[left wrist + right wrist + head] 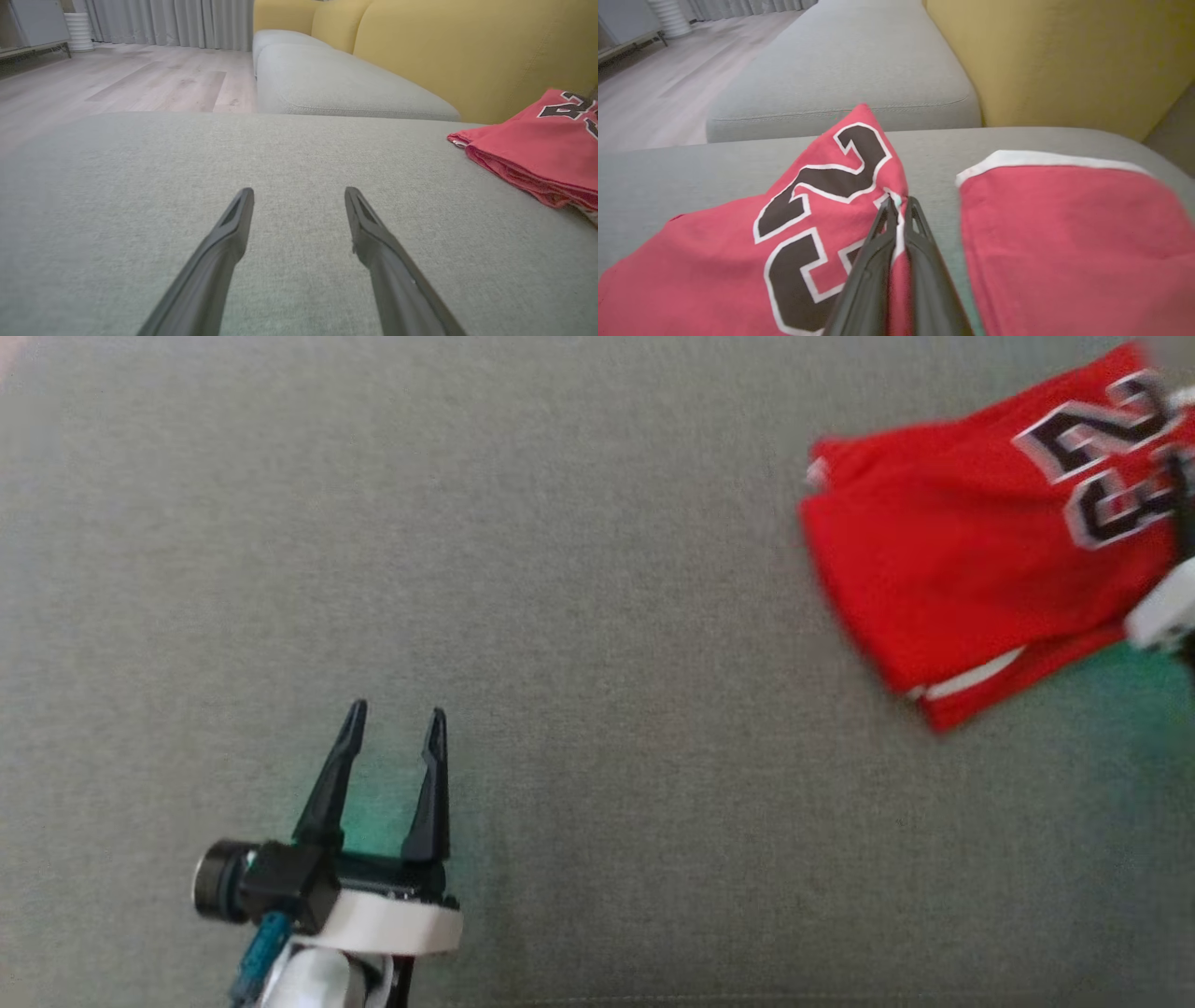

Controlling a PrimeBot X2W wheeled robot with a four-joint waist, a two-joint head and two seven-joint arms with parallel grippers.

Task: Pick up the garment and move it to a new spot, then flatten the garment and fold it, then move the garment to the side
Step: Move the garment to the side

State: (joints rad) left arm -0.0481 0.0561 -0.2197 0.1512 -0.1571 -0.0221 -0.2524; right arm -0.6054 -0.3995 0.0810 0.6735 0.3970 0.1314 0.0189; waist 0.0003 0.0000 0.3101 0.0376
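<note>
The garment (971,551) is a red jersey with black, white-edged numbers and white trim, lying partly folded at the upper right of the grey cushion. In the right wrist view my right gripper (900,201) is shut on a raised edge of the garment (817,196) beside the numbers, the cloth pinched between its dark fingers. Another red part with white trim lies to the right of the fingers. My left gripper (396,717) hovers open over bare cushion at the lower left, far from the garment (542,144), with nothing between its fingers (233,219).
The grey sofa cushion (560,616) spreads under both arms. A yellow backrest (467,51) rises behind it, a second grey seat (327,79) adjoins it, and wooden floor (140,79) with curtains lies beyond.
</note>
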